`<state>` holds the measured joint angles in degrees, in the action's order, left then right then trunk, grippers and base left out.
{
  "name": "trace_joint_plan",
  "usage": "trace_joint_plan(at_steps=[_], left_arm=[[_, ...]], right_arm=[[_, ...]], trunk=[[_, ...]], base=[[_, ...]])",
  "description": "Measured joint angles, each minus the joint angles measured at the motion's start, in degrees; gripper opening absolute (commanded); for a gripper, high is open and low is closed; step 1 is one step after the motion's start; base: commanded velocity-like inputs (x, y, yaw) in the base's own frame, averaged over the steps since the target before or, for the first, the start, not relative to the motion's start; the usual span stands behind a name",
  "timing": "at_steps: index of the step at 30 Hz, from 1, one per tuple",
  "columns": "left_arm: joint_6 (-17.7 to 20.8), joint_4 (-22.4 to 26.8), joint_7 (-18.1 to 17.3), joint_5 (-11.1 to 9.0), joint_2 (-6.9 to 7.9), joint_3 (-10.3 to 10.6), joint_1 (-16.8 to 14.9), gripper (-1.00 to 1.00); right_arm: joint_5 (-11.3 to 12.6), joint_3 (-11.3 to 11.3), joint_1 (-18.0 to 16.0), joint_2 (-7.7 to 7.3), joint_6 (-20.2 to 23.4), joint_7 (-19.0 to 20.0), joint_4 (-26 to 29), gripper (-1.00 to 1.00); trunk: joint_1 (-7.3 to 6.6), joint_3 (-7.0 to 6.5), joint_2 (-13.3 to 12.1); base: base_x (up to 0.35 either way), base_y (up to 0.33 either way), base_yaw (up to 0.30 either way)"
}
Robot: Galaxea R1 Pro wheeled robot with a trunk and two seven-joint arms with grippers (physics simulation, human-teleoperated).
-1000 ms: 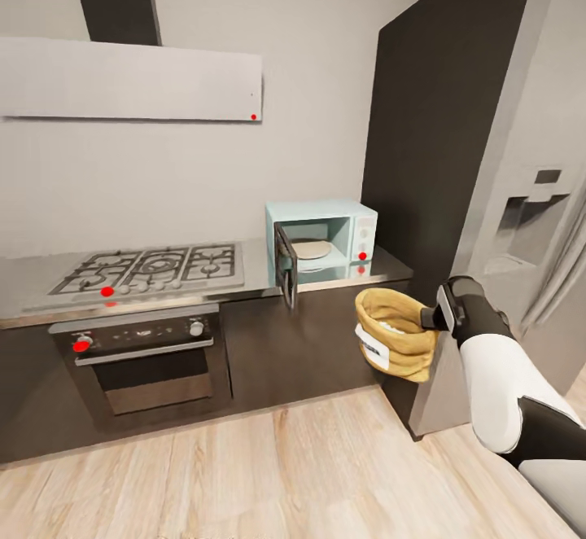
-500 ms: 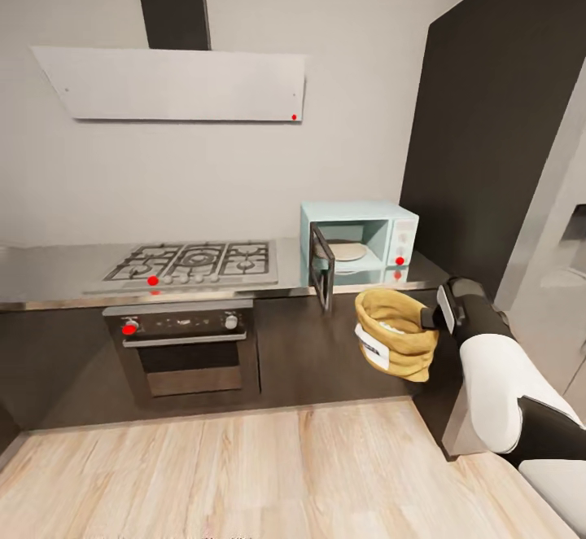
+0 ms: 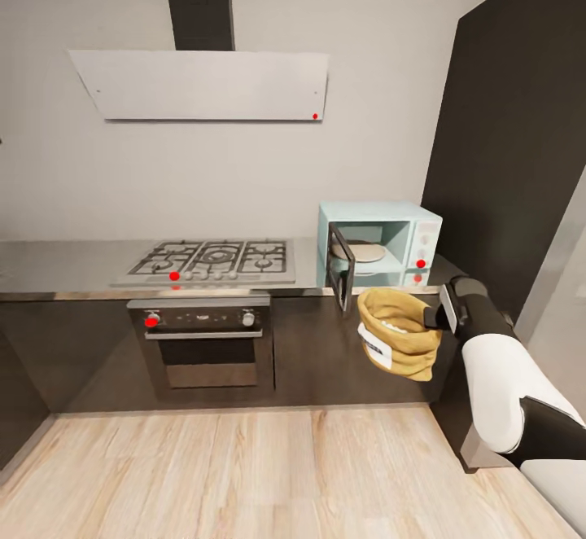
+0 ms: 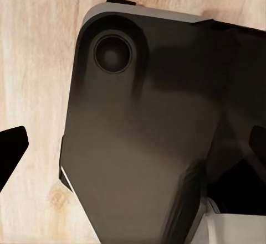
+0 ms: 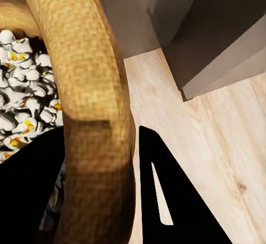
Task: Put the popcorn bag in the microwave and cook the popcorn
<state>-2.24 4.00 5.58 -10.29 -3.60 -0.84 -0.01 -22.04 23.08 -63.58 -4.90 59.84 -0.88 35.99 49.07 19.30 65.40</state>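
Head view: the microwave (image 3: 380,244) sits on the grey countertop (image 3: 65,266) with its door swung open. Below and in front of the microwave, off the counter, the right gripper (image 3: 435,317) holds the mustard popcorn bag (image 3: 396,334) by its rolled rim.

Left wrist view: dark robot body (image 4: 155,133) over wooden floor (image 4: 39,61); I cannot tell how the left jaws stand.

Right wrist view: the fingers (image 5: 166,194) clamp the bag's rim, with white popcorn (image 5: 19,105) inside.
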Motion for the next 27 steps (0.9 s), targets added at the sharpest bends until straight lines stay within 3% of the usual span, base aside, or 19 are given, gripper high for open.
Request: trace_joint_plan(at_steps=[8, 15, 27], left_arm=[[0.00, 0.00, 0.01, 0.00, 0.01, 0.00, 0.01, 1.00], [0.01, 0.00, -0.02, -0.01, -0.03, 0.00, 0.01, 1.00], [0.00, 0.00, 0.00, 0.01, -0.02, 0.00, 0.01, 1.00]], right_arm=[[-0.14, 0.01, 0.00, -0.29, 0.00, 0.03, 0.35, -1.00], [0.14, 0.02, 0.01, -1.31, 0.01, 0.08, 0.38, -1.00], [0.26, -0.05, 0.00, -1.28, 0.00, 0.08, 0.34, -1.00]], trunk=[[0.00, 0.00, 0.00], [0.00, 0.41, 0.00], [0.00, 1.06, 0.00]], base=[[0.000, 0.000, -0.003], [0.000, 0.000, -0.141], [0.000, 0.000, -0.086]])
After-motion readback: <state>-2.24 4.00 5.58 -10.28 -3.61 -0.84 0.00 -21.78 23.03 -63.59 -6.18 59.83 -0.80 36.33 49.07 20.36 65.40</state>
